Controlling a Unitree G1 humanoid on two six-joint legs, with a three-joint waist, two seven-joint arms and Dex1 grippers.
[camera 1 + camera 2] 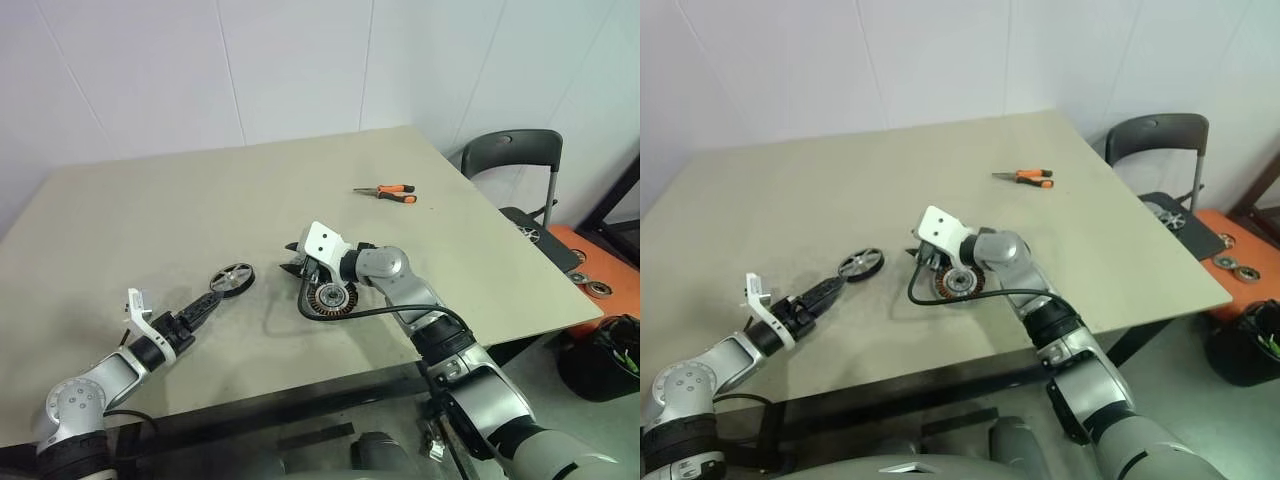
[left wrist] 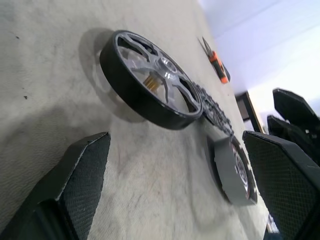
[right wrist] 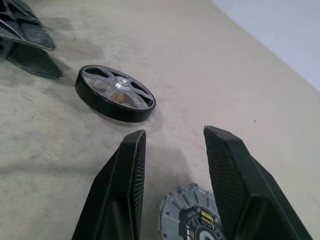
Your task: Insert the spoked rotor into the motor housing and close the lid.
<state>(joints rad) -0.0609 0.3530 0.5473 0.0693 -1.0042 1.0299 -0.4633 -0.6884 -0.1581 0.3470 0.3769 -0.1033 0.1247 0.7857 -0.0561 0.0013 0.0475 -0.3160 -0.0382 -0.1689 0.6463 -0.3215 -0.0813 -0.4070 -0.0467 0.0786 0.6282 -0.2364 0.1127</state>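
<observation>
Hovering low over the beige matte table (image 1: 180, 190), the left gripper (image 1: 211, 301) is holding its two black, finely textured fingers spread wide, with nothing between them. It is pointing at the spoked rotor (image 1: 232, 279), a wheel-like metal disc with bright silver spokes, a dark outer band and a small hub, which is lying flat on the table just beyond the fingertips and apart from them.

Sitting a little farther along the table, the motor housing (image 1: 333, 298), a round dark ring with copper-coloured windings around a silvery centre, is resting flat beside the wrist of the right arm, with a black cable (image 1: 306, 303) looping round its near side. The right gripper (image 3: 174, 131) is reaching past the housing towards the rotor, its wedge-shaped black fingers standing partly apart and gripping nothing. The lid (image 3: 175, 215), a dull grey metal disc with a toothed edge, is lying flat on the table just beneath those fingers; whether they are touching it cannot be told.

Lying well beyond, towards the far edge of the table, is a pair of orange-handled pliers (image 1: 390, 191), and a dark plastic chair (image 1: 510, 150) is standing past the far right corner.
</observation>
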